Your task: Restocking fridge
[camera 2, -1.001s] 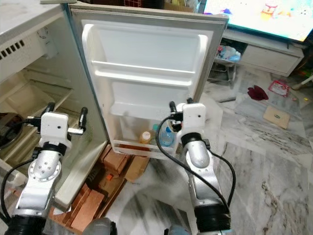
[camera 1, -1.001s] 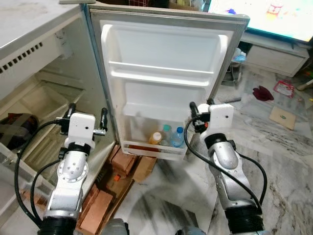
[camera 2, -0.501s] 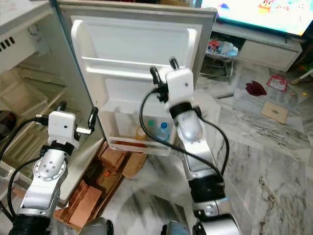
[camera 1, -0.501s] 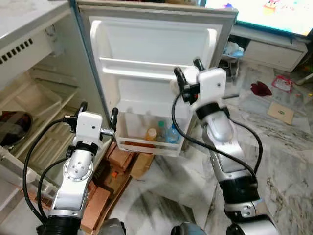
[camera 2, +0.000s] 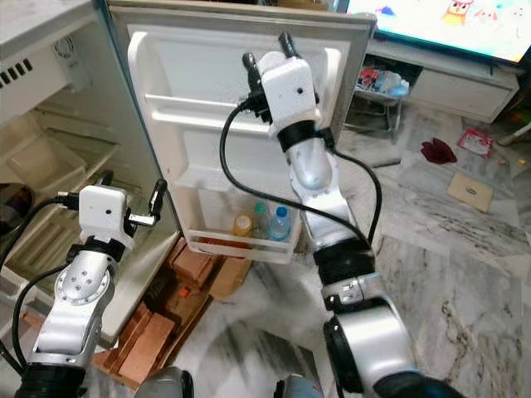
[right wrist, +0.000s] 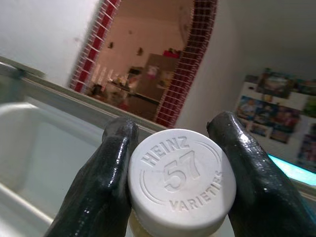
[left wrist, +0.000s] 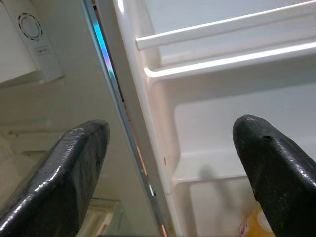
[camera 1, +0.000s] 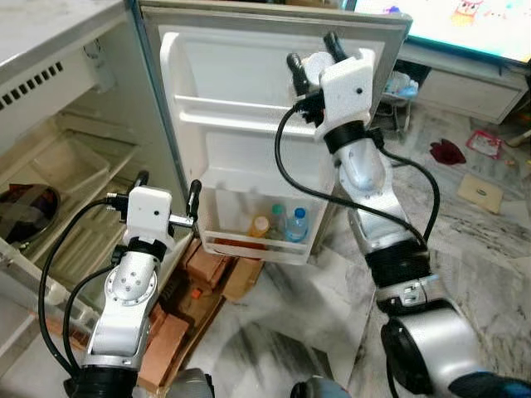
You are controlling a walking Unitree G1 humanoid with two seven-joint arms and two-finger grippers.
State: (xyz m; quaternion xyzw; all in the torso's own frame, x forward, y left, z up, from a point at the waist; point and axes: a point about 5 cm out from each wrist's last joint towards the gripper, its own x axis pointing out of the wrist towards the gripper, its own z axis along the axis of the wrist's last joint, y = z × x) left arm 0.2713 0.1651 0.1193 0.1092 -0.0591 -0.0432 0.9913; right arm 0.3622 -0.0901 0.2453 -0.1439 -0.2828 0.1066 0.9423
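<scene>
- Your right end effector (right wrist: 177, 168) pinches a Heinz bottle (right wrist: 180, 180) by its white cap, raised before the upper shelf of the open fridge door (camera 1: 249, 83).
- Your left end effector (camera 1: 164, 192) sits spread beside the door's edge.
- Three bottles (camera 1: 282, 225) stand in the bottom door bin (camera 1: 257, 249).

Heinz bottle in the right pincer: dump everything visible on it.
The Heinz bottle shows mainly as a round white plastic cap embossed "HEINZ 57 VARIETIES", facing the wrist camera, with a sliver of pale yellowish body beneath. The right pincer is shut on it, one black finger on each side of the cap. It is held high by the open fridge door's upper shelf.
</scene>
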